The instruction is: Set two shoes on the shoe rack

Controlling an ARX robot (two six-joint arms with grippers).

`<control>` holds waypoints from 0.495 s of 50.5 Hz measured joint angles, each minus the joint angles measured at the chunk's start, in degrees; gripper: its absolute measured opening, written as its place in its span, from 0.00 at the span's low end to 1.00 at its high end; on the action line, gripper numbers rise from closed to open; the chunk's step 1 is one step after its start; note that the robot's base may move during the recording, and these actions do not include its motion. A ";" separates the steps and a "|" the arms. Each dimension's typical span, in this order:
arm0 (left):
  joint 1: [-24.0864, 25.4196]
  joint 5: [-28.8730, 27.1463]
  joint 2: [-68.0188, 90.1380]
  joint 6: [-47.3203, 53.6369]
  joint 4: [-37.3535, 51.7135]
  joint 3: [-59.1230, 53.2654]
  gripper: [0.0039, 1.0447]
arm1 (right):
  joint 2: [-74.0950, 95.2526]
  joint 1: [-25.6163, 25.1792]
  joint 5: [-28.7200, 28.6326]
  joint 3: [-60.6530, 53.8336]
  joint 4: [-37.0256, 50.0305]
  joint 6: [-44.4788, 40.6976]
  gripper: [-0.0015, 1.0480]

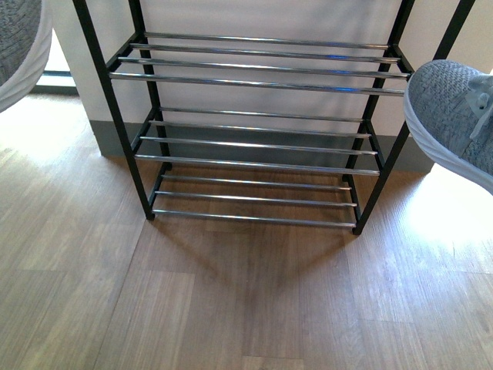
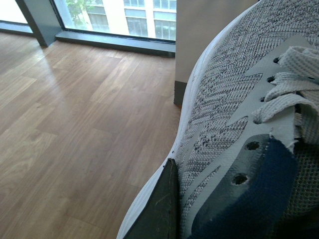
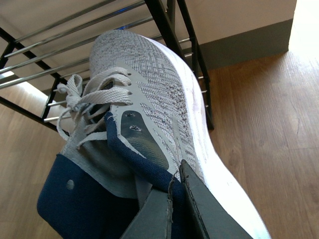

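**Both sneakers up in the air, rack sitting dead ahead**

So closest in, the right gripper point(image 3: 177, 175) is clamping its two dark fingers point(image 3: 209, 214) onto the navy collar of the right shoe point(image 3: 149, 84), one inside and one outside. The shoe is hanging off the floor with its laces point(image 3: 84, 94) flopping loose. Its toe is pointing at the rack's right end frame, and in the front view it's covering part of that black post.

On the other side, the left gripper point(image 2: 172, 174) is carrying the left shoe point(image 2: 234, 114). Only one finger point(image 2: 159, 209) is showing, and it's pressing flat against the outer side near the white sole. The other one is hiding behind the shoe, but since the shoe is riding high in the front view's top left corner, I'm calling that a closed grip too. That shoe is hanging well left of the rack, outside its left post.

Below and ahead, the wood floor point(image 1: 231, 308) is catching bright glare on both sides. The rack point(image 1: 258, 83) is standing on it between the two shoes, showing three tiers of chrome rods in the front view.

Right behind it, a pale wall point(image 1: 269, 15) with a grey baseboard point(image 1: 104, 139) is running across. Further off, a floor-level window point(image 2: 124, 15) is showing buildings outside.
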 joint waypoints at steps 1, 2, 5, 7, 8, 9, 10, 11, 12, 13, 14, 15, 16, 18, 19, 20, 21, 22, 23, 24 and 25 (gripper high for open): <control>-0.02 0.20 0.00 0.00 0.00 0.00 0.01 | 0.00 0.00 0.02 0.00 0.00 0.00 0.01; -0.02 0.39 0.00 0.00 0.00 0.00 0.01 | 0.00 0.00 0.11 0.00 0.00 0.00 0.01; -0.04 0.52 0.00 0.00 0.00 0.00 0.01 | 0.00 -0.11 0.70 0.00 0.00 0.00 0.01; -0.09 0.59 0.00 0.02 0.00 0.00 0.01 | 0.00 -0.28 0.92 0.00 0.00 0.02 0.01; -0.13 0.59 0.00 0.04 0.00 0.00 0.01 | 0.00 -0.33 0.94 0.00 0.00 0.00 0.01; -0.13 0.59 0.00 0.04 0.00 0.00 0.01 | 0.00 -0.35 1.01 0.00 0.00 0.00 0.01; -0.13 0.59 0.00 0.02 0.00 0.00 0.01 | 0.00 -0.35 1.05 0.00 0.00 0.02 0.01; -0.13 0.59 0.00 0.02 0.00 0.00 0.01 | 0.00 -0.35 1.05 0.00 0.00 0.02 0.01; -0.13 0.59 0.00 0.02 0.00 0.00 0.01 | 0.00 -0.35 1.05 0.00 0.00 0.00 0.01; -0.13 0.57 0.00 0.02 0.00 0.00 0.01 | 0.00 -0.35 1.03 0.00 0.00 0.02 0.01; -0.13 0.57 0.00 0.02 0.00 0.00 0.01 | 0.00 -0.33 0.98 0.00 0.00 0.02 0.01; -0.13 0.55 0.00 0.02 0.00 0.00 0.01 | 0.00 -0.33 0.96 0.00 0.00 0.00 0.01; -0.13 0.52 0.00 0.02 0.00 0.00 0.01 | 0.00 -0.33 0.87 0.00 0.00 0.02 0.01; -0.13 0.50 0.00 0.02 0.00 0.00 0.01 | 0.00 -0.33 0.81 0.00 0.00 0.02 0.01; -0.13 0.48 0.00 0.00 0.00 0.00 0.01 | 0.00 -0.33 0.74 0.00 0.00 0.00 0.01; -0.13 0.48 0.00 0.02 0.00 0.00 0.01 | 0.00 -0.33 0.68 0.00 0.00 0.02 0.01; -0.13 0.48 0.00 0.02 0.00 0.00 0.01 | 0.00 -0.33 0.68 0.00 0.00 0.02 0.01; -0.13 0.48 0.00 0.02 0.00 0.00 0.01 | 0.00 -0.33 0.68 0.00 0.00 0.00 0.01; -0.13 0.50 0.00 0.02 0.00 0.00 0.01 | 0.00 -0.33 0.68 0.00 0.00 0.00 0.01; -0.13 0.52 0.00 0.02 0.00 0.00 0.01 | 0.00 -0.33 0.68 0.00 0.00 0.00 0.01; -0.13 0.52 0.00 0.02 0.00 0.00 0.01 | 0.00 -0.33 0.68 0.00 0.00 0.02 0.01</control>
